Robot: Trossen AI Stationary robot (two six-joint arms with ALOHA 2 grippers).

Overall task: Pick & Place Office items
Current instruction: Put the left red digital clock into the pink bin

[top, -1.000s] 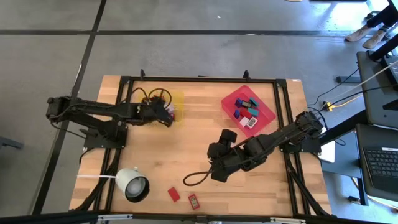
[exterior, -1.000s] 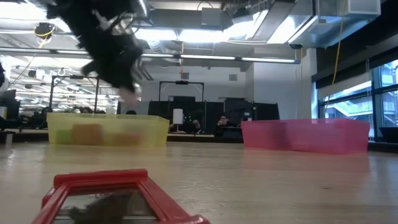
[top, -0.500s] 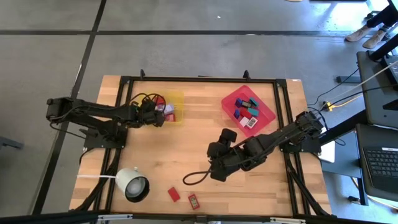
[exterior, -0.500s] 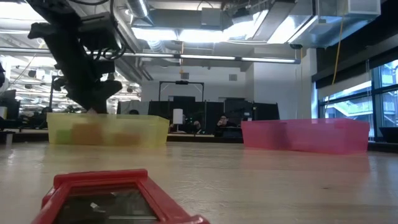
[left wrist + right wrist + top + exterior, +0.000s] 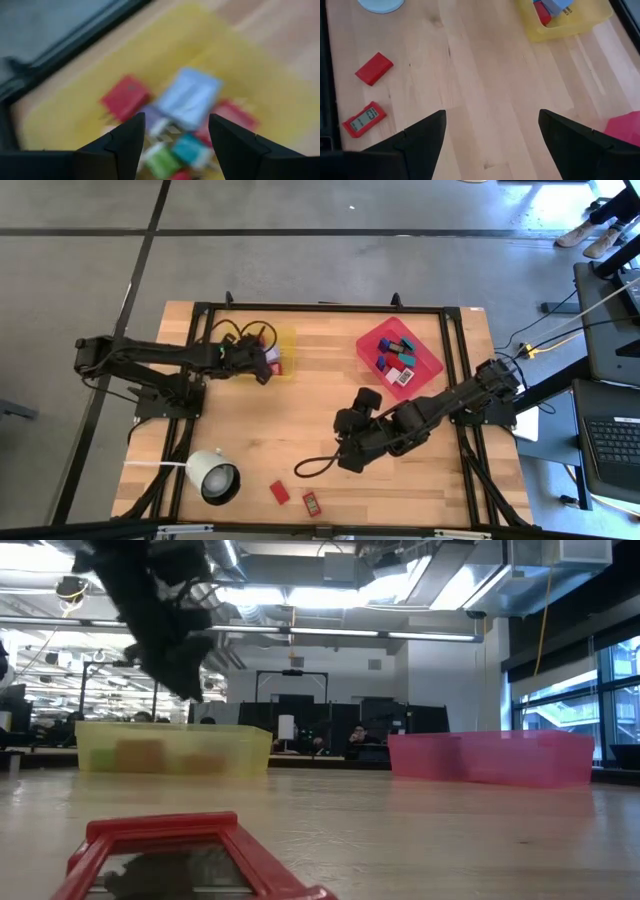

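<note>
- Left wrist view looks down into the yellow tray (image 5: 70, 125), where blurred blocks lie in a heap: a red block (image 5: 125, 97), a pale blue block (image 5: 189, 97), a green block (image 5: 162, 162) and a teal block (image 5: 189, 148) among them.
- Over that heap the left claw (image 5: 176, 142) hangs with its fingers spread apart and nothing between them.
- In the high view the left claw (image 5: 262, 363) sits at the yellow tray's (image 5: 285, 340) inner edge, by the tabletop's (image 5: 300, 420) far left part.
- Low view shows the same claw (image 5: 170, 650) above the tray's (image 5: 170, 750) rim, not touching it.
- To the right of the yellow tray, well apart, stands the red tray (image 5: 425, 365) holding more blocks (image 5: 397, 363) in blue, teal, black and white.
- Toward the near edge from the yellow tray lie a plain red block (image 5: 280, 492) and, just beside it, a red-framed item with a display (image 5: 311, 503).
- Right claw (image 5: 348, 448) waits over the middle of the tabletop, between the trays and those two items, fingers wide and empty.
- White lamp (image 5: 213, 475) stands at the near left corner.
</note>
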